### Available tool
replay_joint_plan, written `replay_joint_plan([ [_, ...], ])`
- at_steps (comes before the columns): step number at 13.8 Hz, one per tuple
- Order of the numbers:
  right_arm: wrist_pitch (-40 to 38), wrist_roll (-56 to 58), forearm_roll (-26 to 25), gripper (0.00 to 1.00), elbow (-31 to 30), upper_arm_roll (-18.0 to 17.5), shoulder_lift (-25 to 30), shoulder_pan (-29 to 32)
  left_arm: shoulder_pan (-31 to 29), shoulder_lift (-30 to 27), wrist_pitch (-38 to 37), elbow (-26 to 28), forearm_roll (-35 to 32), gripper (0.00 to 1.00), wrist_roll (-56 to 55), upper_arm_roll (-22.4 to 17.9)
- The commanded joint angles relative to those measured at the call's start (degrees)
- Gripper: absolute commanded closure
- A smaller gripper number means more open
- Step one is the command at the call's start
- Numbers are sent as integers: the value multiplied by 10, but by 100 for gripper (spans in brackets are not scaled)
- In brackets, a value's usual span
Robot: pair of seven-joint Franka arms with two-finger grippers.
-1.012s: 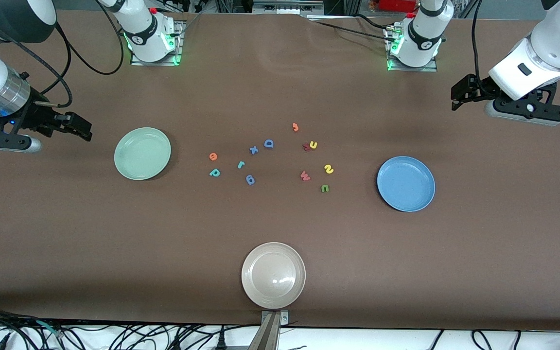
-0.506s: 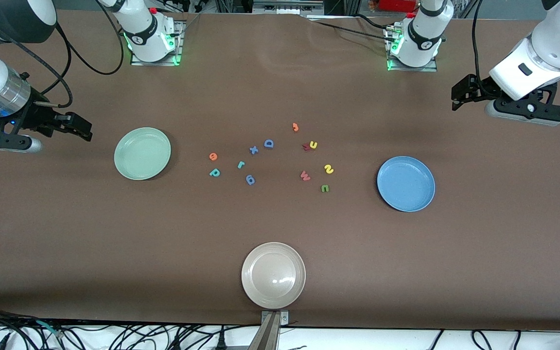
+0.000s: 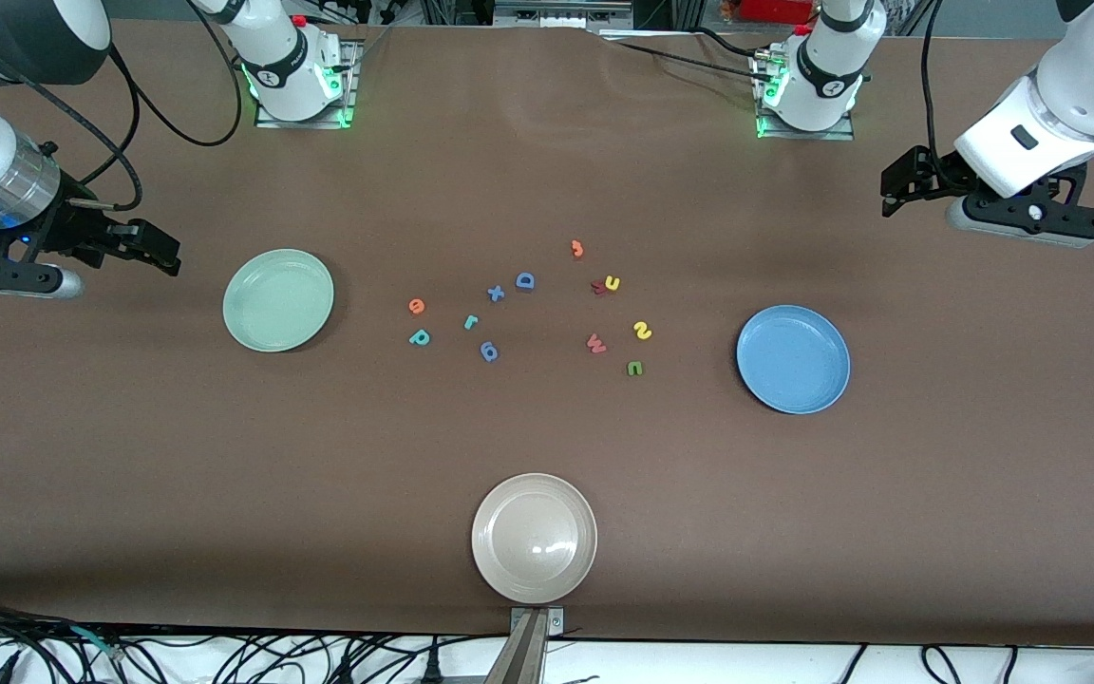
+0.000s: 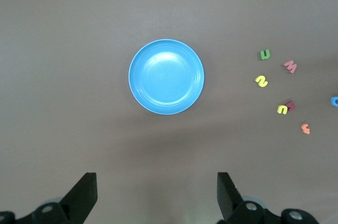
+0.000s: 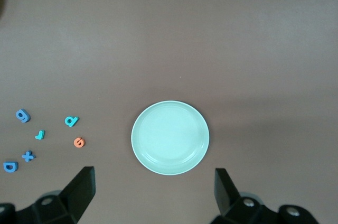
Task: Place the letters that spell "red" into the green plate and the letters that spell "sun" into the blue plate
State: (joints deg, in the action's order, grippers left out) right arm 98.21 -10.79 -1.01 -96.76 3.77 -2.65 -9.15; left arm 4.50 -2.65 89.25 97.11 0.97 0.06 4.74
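1. Grippers are both hanging with jaws spread wide and empty: I'm seeing the left gripper [image 3: 898, 180] over bare table at its end, the right gripper [image 3: 162, 255] at the other.
2. Orange "e" [image 3: 417, 306], teal "d" [image 3: 420, 337] and teal "r" [image 3: 470, 323] are lying near the green plate [image 3: 278, 300].
3. Yellow "s" [image 3: 642, 331], yellow "u" [image 3: 613, 283] and green "n" [image 3: 634, 368] are lying near the blue plate [image 3: 793, 359].

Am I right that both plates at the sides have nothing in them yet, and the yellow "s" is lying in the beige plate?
Not quite. The green plate and the blue plate hold nothing, but the yellow "s" lies on the bare table among the other letters, toward the blue plate. The beige plate holds nothing either. The front view shows this.
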Motion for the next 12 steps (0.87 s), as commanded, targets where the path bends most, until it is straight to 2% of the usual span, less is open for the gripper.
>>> replay_joint_plan([
  [1, -4, 6, 5, 0, -3, 0, 2, 1, 3, 16, -9, -12, 12, 0, 0, 3],
  [5, 2, 2, 8, 0, -1, -1, -4, 0, 40, 51, -9, -12, 32, 0, 2, 4],
  [7, 2, -16, 10, 1, -1, -2, -6, -2, 66, 92, 6, -14, 76, 0, 1, 4],
  [12, 17, -100, 11, 1, 1, -2, -29, -42, 136, 190, 170, -13, 77, 0, -9, 3],
])
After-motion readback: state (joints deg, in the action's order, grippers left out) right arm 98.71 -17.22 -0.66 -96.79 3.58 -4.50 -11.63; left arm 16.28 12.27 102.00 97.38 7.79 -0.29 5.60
